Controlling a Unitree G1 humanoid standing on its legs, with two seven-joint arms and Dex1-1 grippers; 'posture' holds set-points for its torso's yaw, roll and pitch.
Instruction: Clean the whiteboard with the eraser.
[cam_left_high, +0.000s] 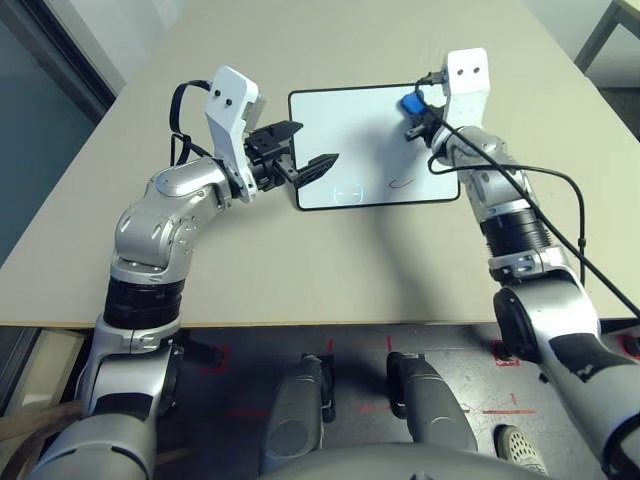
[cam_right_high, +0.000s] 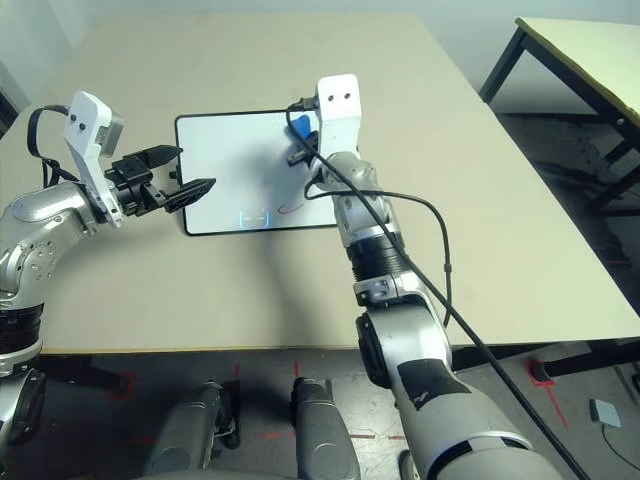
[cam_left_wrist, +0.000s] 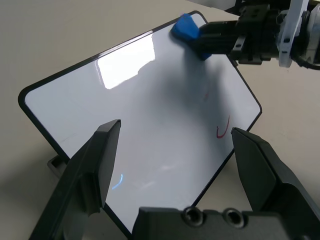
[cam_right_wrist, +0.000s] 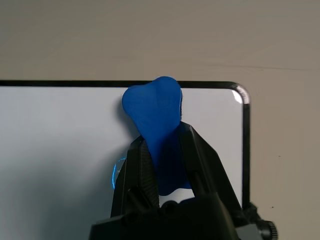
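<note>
- Right wrist view: the right claw is clamped on the eraser, a bright blue block with a waisted, peanut-like outline; its rounded lobe sticks out past the fingertips, above the whiteboard's far right corner.
- The whiteboard lies flat on the beige table, between the two arms. It is a white rectangle with a thin black frame and rounded corners, and its glossy face reflects light.
- A small red curved stroke sits near the board's near edge, towards the right side, with a fainter reddish trace beside it in the left wrist view. A faint circular mark shows left of the stroke.
- The left claw hangs over the board's left edge, fingers spread wide, gripping nothing.
</note>
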